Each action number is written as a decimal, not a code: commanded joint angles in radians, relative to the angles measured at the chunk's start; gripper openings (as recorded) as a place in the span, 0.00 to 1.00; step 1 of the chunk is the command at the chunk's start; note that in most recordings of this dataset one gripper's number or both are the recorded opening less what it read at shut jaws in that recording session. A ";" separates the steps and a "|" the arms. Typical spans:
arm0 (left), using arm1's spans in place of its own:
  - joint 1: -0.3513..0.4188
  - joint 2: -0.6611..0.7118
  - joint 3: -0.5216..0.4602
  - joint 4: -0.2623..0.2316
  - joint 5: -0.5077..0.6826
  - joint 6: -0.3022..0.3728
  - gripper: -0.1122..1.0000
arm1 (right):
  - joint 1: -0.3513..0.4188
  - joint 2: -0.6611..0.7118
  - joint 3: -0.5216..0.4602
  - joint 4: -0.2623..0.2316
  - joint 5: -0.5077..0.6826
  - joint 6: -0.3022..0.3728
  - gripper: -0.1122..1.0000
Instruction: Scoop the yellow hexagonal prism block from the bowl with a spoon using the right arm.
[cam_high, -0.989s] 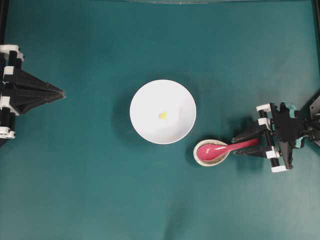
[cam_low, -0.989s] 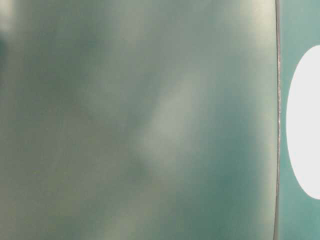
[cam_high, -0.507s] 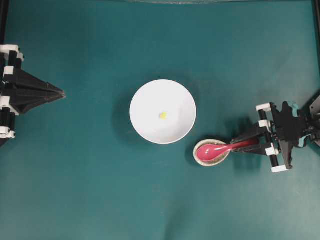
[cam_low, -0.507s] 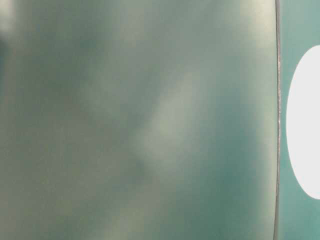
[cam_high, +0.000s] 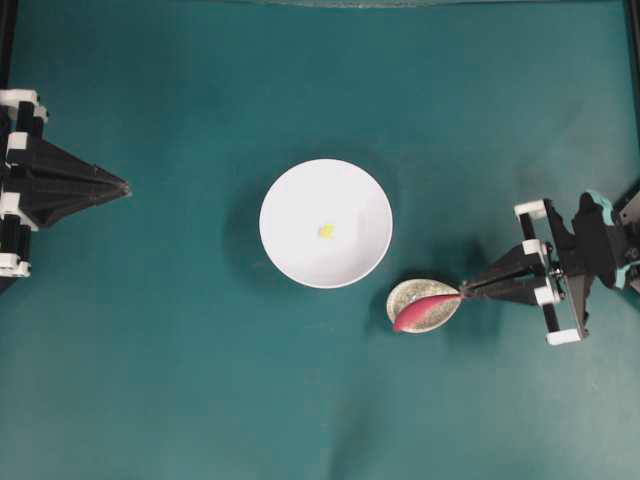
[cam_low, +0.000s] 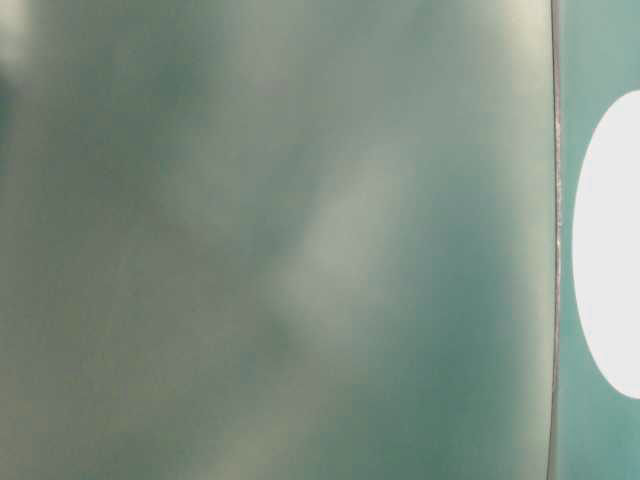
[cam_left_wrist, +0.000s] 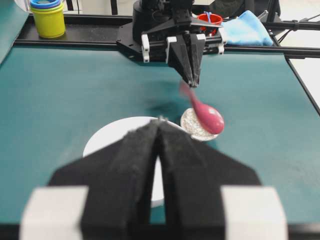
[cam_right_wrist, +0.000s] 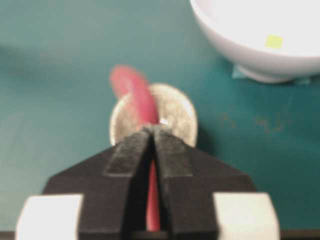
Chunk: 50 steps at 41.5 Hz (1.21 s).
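My right gripper (cam_high: 468, 290) clenched the pink-red spoon (cam_high: 425, 308) by its handle, scoop now raised off the speckled rest (cam_high: 412, 296), where it lay a second earlier. My left gripper (cam_high: 122, 186) sat pinched shut, idle. The yellow hexagonal prism block (cam_high: 325, 231) lay in the white bowl (cam_high: 290, 200). Only the left wrist view showed stacked cups (cam_left_wrist: 48, 15) and blue cloth (cam_left_wrist: 245, 30). No writing was legible.

Teal table (cam_high: 200, 400), black edge rails (cam_left_wrist: 75, 45)
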 joint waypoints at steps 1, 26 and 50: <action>0.000 0.009 -0.025 0.003 -0.005 0.002 0.10 | -0.020 -0.081 -0.034 0.006 0.110 0.000 0.09; 0.000 0.009 -0.025 0.003 -0.005 0.002 0.10 | -0.089 -0.426 -0.242 -0.012 0.842 -0.032 0.10; 0.000 0.009 -0.023 0.003 -0.006 0.002 0.10 | -0.089 -0.446 -0.281 -0.006 1.049 -0.023 0.10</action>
